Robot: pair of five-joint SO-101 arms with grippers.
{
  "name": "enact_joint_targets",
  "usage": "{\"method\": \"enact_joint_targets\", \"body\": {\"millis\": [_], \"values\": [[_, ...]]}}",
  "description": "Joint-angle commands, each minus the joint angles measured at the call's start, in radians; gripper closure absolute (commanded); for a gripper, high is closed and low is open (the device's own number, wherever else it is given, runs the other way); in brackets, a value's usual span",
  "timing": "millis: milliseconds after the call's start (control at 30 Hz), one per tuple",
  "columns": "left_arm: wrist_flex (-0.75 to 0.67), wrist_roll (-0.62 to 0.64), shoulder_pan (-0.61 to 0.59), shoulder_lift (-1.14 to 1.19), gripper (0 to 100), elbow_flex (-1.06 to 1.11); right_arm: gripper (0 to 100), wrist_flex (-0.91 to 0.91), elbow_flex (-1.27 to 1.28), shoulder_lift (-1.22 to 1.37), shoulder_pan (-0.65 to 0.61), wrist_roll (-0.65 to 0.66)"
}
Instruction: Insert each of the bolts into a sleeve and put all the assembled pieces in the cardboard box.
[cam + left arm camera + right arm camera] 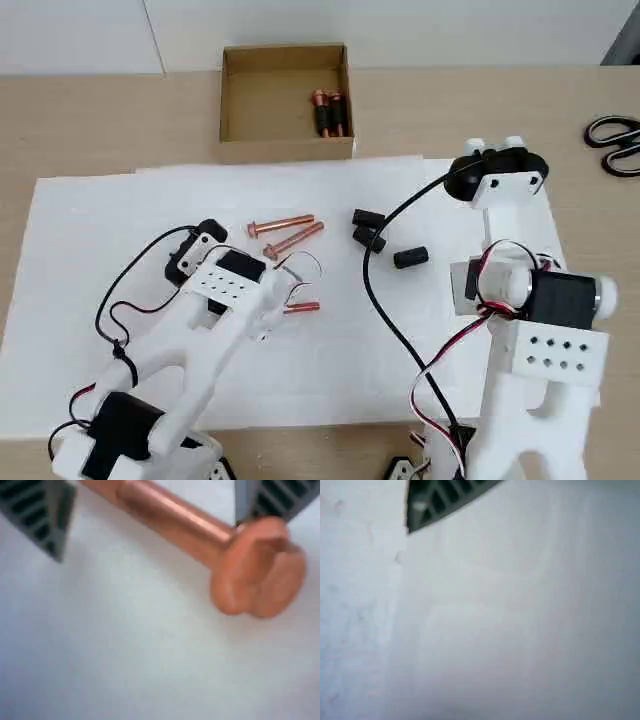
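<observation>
Left wrist view: the left arm's fingers (37, 510) stand apart, astride a copper bolt (170, 517) that lies flat on the white sheet (125, 655). The shaft runs slantwise through the gap. Its broad head sits just outside one finger and close against it, while the other finger stands clear of the shaft with bare sheet between. Nothing is clamped yet. The grasp likely turns on that slant: closing should catch the shaft near the head, and the round shaft may roll or swing on the smooth sheet if one finger meets it first.

From the high view, this bolt is the nearest of the three loose ones to the left fingers. The two other bolts (285, 233) lie side by side a little beyond them, toward the cardboard box (240, 100). Three black sleeves (410, 257) rest further out to the side, between the two arms and nearer the right arm (495, 180), whose grip cannot be judged either way. Two assembled pieces (328, 112) already lie in the box, at the far edge of the sheet on the wooden surface (100, 120). Scissors (615, 140) lie well apart, beyond the right arm.
</observation>
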Motion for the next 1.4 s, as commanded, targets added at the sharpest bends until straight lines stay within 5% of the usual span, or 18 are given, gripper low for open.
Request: {"method": "enact_joint_targets", "body": {"millis": [0, 433, 800, 967, 1267, 1367], "values": [[-0.032, -0.008, -0.018, -0.040, 87, -0.008, 80.6, 0.004, -0.006, -0.018, 0.005, -0.002], [0.038, -0.158, -0.012, -0.044, 99, -0.054, 80.6, 0.001, -0.006, -0.018, 0.005, -0.002], [0.419, -0.640, -0.018, -0.034, 99, -0.354, 80.6, 0.001, -0.006, -0.018, 0.005, -0.002], [0.368, -0.859, -0.089, -0.032, 99, -0.338, 80.6, 0.004, -0.006, -0.018, 0.005, -0.002], [0.075, -1.281, -0.204, -0.032, 96, -0.151, 80.6, 0.004, -0.006, -0.018, 0.004, -0.002], [-0.028, -1.316, -0.215, -0.032, 93, -0.093, 80.6, 0.005, -0.006, -0.018, 0.004, -0.002]]}}
